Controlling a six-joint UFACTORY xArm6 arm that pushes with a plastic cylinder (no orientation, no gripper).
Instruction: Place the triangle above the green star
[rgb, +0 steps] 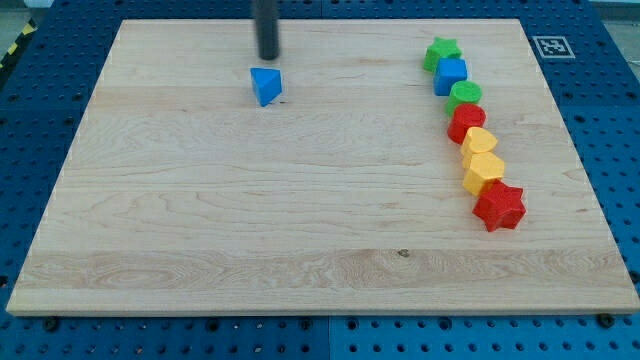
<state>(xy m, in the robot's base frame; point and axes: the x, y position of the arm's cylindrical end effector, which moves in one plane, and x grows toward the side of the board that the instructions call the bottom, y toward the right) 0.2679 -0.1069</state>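
A blue triangle lies on the wooden board at the view's upper left of centre. A green star sits at the view's upper right, at the top of a column of blocks. My tip stands just above the blue triangle, a small gap from its top edge. The rod comes down from the view's top edge.
Below the green star a curved column runs down the view's right: a blue cube, a green round block, a red round block, two yellow blocks and a red star. A marker tag lies off the board's top right corner.
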